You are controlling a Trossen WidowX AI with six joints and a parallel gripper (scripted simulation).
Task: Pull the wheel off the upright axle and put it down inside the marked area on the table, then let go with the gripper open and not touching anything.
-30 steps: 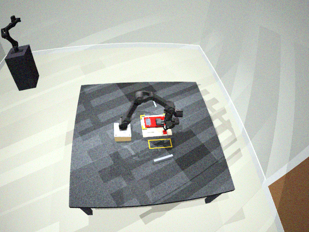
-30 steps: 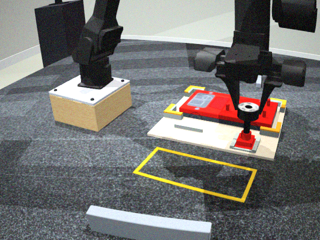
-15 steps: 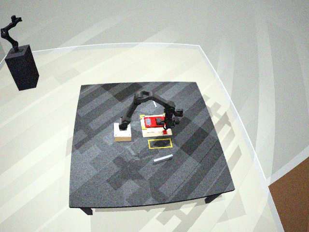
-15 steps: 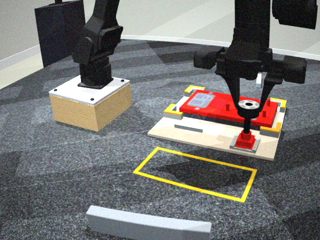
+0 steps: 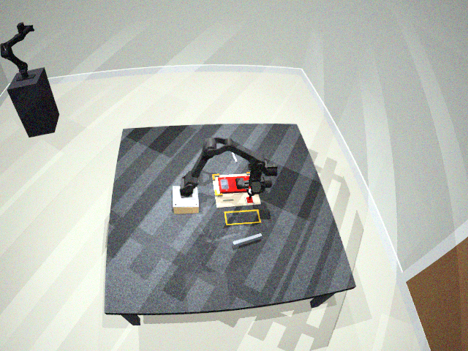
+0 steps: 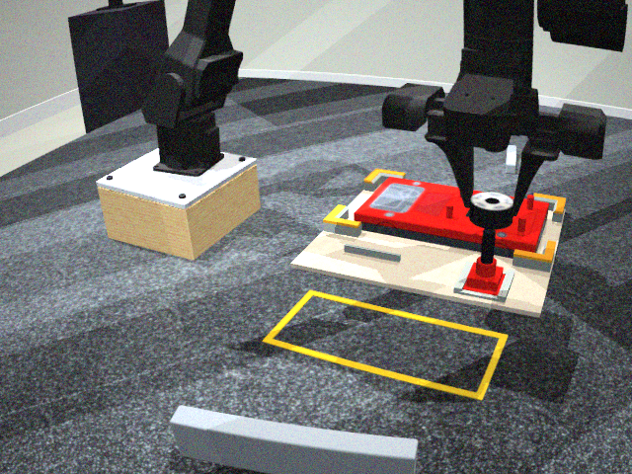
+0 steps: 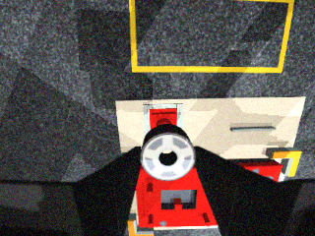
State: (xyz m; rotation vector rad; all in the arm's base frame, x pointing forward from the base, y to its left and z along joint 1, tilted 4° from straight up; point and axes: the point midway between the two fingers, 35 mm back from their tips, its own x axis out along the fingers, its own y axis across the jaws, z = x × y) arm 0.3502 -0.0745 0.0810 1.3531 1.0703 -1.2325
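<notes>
The wheel [image 6: 478, 202] [image 7: 167, 170], black with a pale spoked face up, is between the fingertips of my gripper [image 6: 492, 207] [image 7: 166, 151], which is shut on it. The wheel is level, high over the red axle base [image 6: 485, 283] [image 5: 249, 199]. The black upright axle [image 6: 488, 247] shows below the wheel and meets its underside in view; whether its tip is still inside the hub is hidden. The marked area is a yellow outline [image 5: 243, 223] [image 6: 391, 310] [image 7: 207, 70] on the table in front of the board, with nothing inside it.
The pale board [image 6: 429, 277] [image 7: 207, 110] carries the axle base, a thin grey bar [image 6: 371, 252] and a red block [image 6: 434, 203] with short pegs between yellow corner brackets. A long grey bar [image 5: 247, 239] [image 6: 293, 438] lies beyond the outline. The arm's wooden base block [image 6: 145, 221] stands left.
</notes>
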